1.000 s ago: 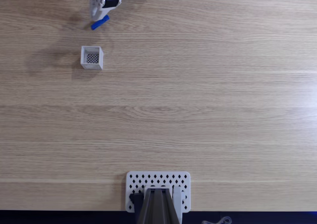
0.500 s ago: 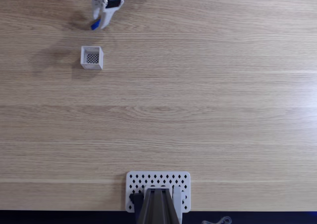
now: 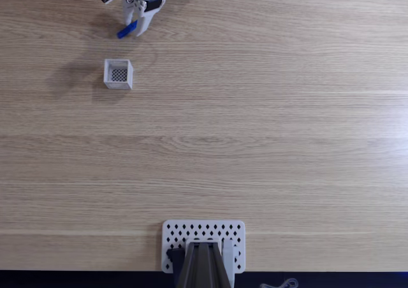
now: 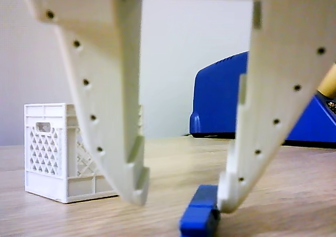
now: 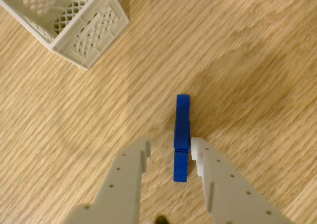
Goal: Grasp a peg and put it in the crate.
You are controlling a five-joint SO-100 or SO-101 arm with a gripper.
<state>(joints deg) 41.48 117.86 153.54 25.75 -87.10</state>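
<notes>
The blue peg (image 5: 182,125) lies flat on the wooden table, its near end between my open gripper's (image 5: 170,145) two white fingers. The right finger (image 5: 198,152) touches the peg's side, while the left finger stands a little apart from it. In the other view the fingertips reach down to the table on either side of the peg (image 4: 202,216), and the gripper (image 4: 181,200) holds nothing. The white crate (image 5: 94,33) stands upright a short way off, also visible at the left in the other view (image 4: 52,153). In the fixed view the gripper (image 3: 135,28) straddles the peg (image 3: 125,30) above the crate (image 3: 118,74).
A white perforated plate (image 3: 204,234) with a dark grey stand sits at the bottom edge of the fixed view. A large blue object (image 4: 226,100) stands on the table behind the gripper in the other view. Bare wood stretches to the right of the crate.
The gripper has shifted slightly to the right and come down around the peg, which still lies in the same spot. The crate has not moved.
</notes>
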